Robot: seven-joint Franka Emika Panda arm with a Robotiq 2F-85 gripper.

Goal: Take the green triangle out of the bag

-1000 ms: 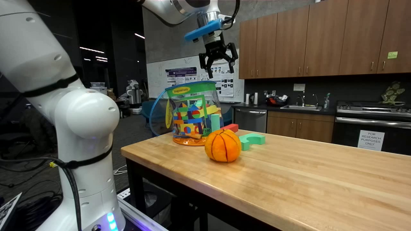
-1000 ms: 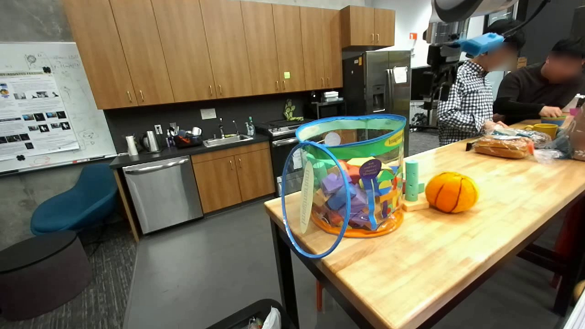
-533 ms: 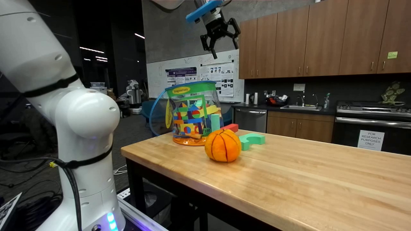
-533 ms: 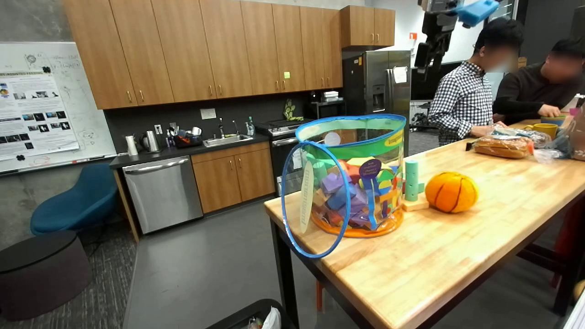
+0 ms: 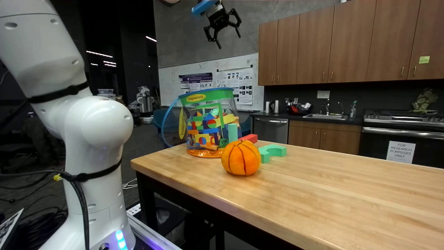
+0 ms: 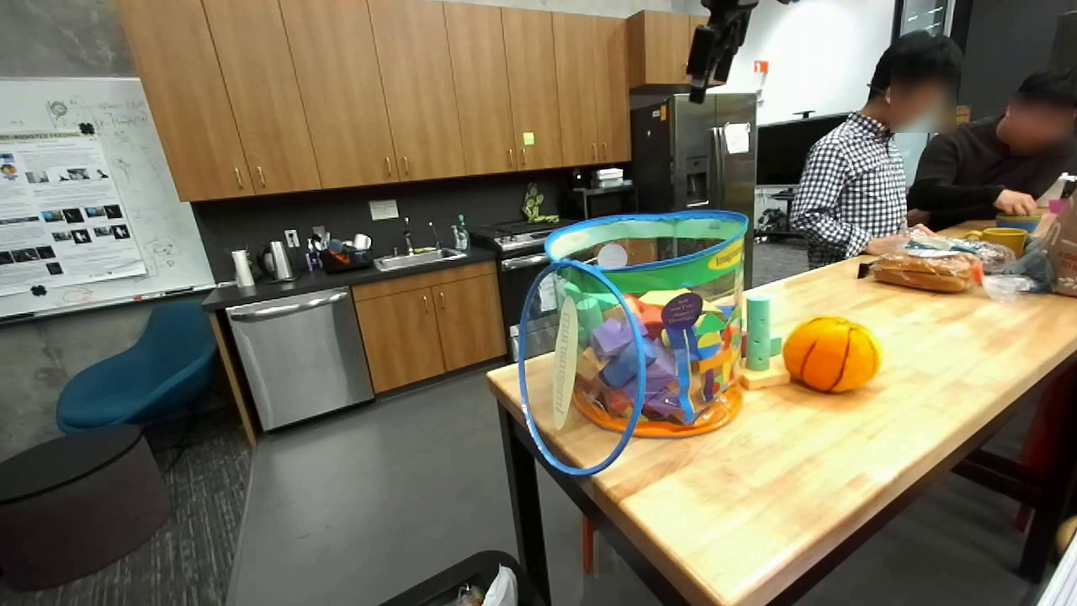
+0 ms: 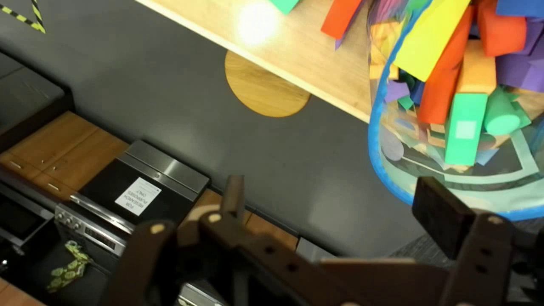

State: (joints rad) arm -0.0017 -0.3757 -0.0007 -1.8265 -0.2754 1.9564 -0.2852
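Along the far wall: brown cabinets (image 5: pixel 312 52) hang above a sink (image 5: pixel 325 117), seen in both exterior views.
Wooden table (image 5: pixel 329 194): a pale plank top on a dark frame.
White arm (image 5: pixel 97 121): rises beside the table in an exterior view, a blue light (image 5: pixel 120 239) glowing at its base.
People: a person in a checked shirt (image 6: pixel 850 181) and a person in a dark top (image 6: pixel 959 181) are by the table in an exterior view, faces blurred.
Bag (image 6: pixel 673 273): stands upright on the table, uncovered at the top, with a green band at the rim and an orange base; many-coloured pieces (image 7: pixel 433 38) show through its walls.
Lid (image 6: pixel 565 362): round and blue-edged, hanging down at the bag's side.
Gripper (image 5: pixel 229 41): appears higher than the bag's rim in both exterior views, its fingers (image 7: pixel 233 197) spread wide apart.
Orange ball (image 5: pixel 241 158): rests on the table near the bag.
Loose blocks: a green arch (image 5: pixel 273 151) and a red block (image 5: pixel 250 138) lie outside the bag; a green cylinder (image 6: pixel 758 332) stands upright close to it, whether touching I cannot tell.
Green triangle: I cannot pick it out for certain; green pieces lie inside the bag in the wrist view, among them a long green block (image 7: pixel 466 129) and a rounded green piece (image 7: pixel 502 114).
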